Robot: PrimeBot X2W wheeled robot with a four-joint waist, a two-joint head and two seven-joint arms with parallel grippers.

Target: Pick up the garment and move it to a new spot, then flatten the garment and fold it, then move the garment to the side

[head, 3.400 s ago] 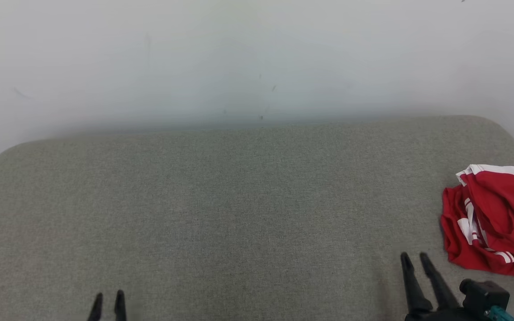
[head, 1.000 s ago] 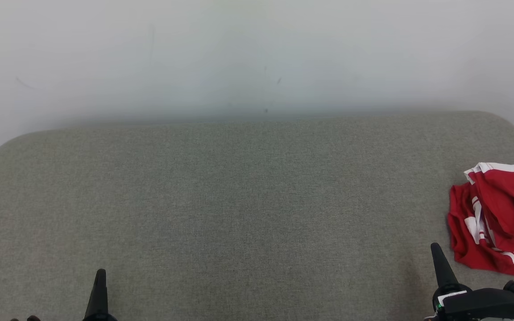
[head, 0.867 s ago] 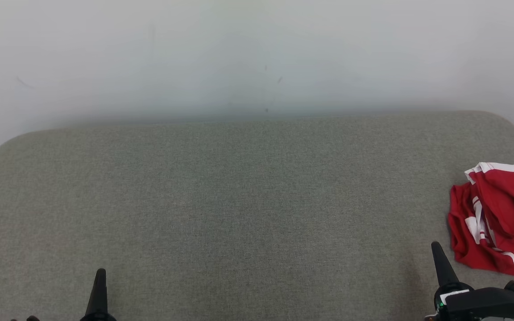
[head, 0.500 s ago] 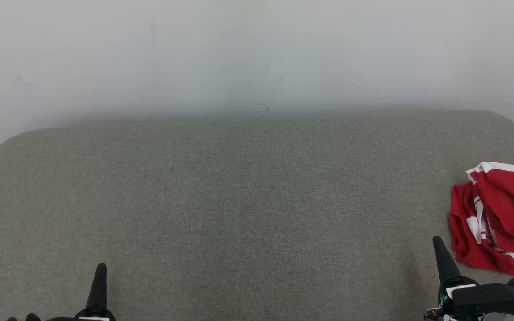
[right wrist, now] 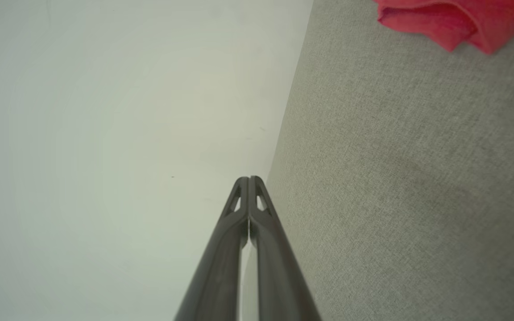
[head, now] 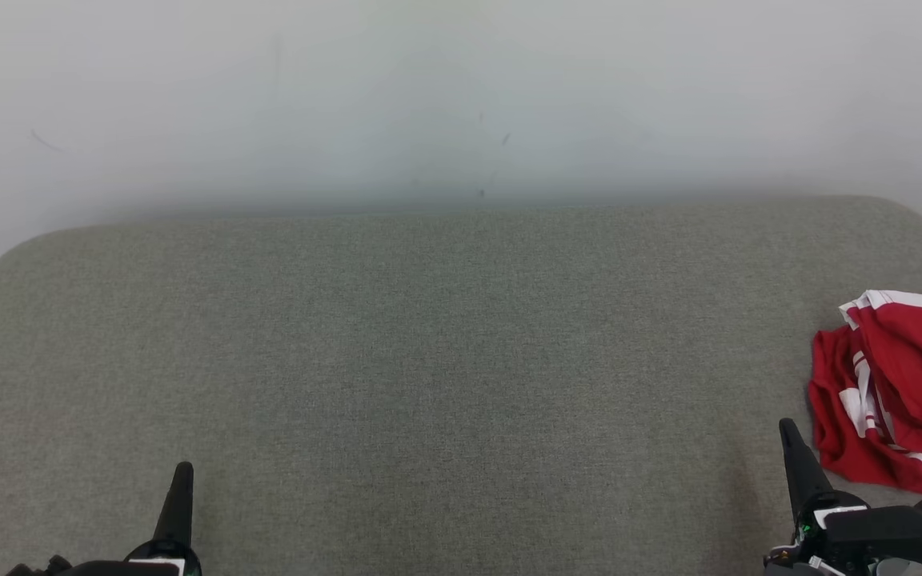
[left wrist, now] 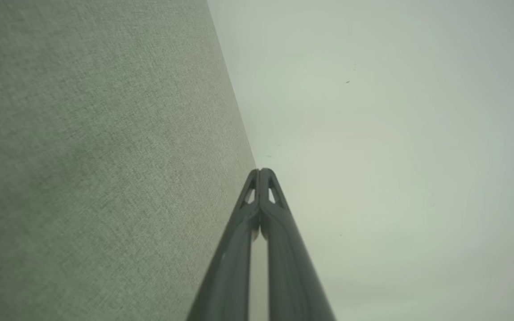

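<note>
Crumpled at 4 o'clock on the grey desk (head: pixel 429 360), just at 1 o'clock of the right pincer (head: pixel 787 426), the red garment (head: pixel 901 400) looks light, limp and soft, best pinched at a raised fold; that pincer and the left pincer (head: pixel 183 470) sit pressed together, empty.

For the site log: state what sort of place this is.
Probably an indoor test room: a grey woven-fabric padded surface stands against a bare white wall, with a crumpled red-and-white garment at its right end.
</note>
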